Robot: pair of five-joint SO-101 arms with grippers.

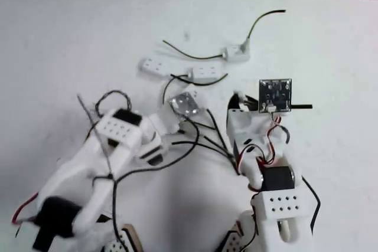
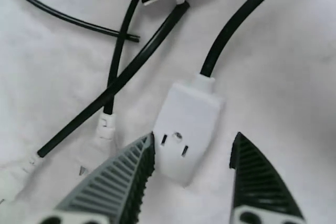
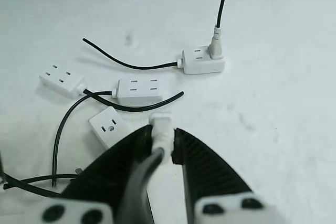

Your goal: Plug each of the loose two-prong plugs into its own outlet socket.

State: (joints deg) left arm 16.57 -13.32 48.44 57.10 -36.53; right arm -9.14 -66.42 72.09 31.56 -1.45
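Plug (image 3: 160, 121) gripped, socket (image 2: 186, 124) waiting.
Right claw (image 3: 161, 134) clamps the plug near-centre over the counter (image 3: 273, 103); left claw (image 2: 194, 142) gapes wide around the socket. Next, I reckon: line prongs with slots.

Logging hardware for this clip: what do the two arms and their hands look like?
The left arm and right arm have white plastic shells, black motor blocks and white plates with rows of small holes. Thin red and black wires loop along them. A small circuit board sits on the right wrist. The left hand and right hand have dark, ribbed, wedge-shaped fingers.
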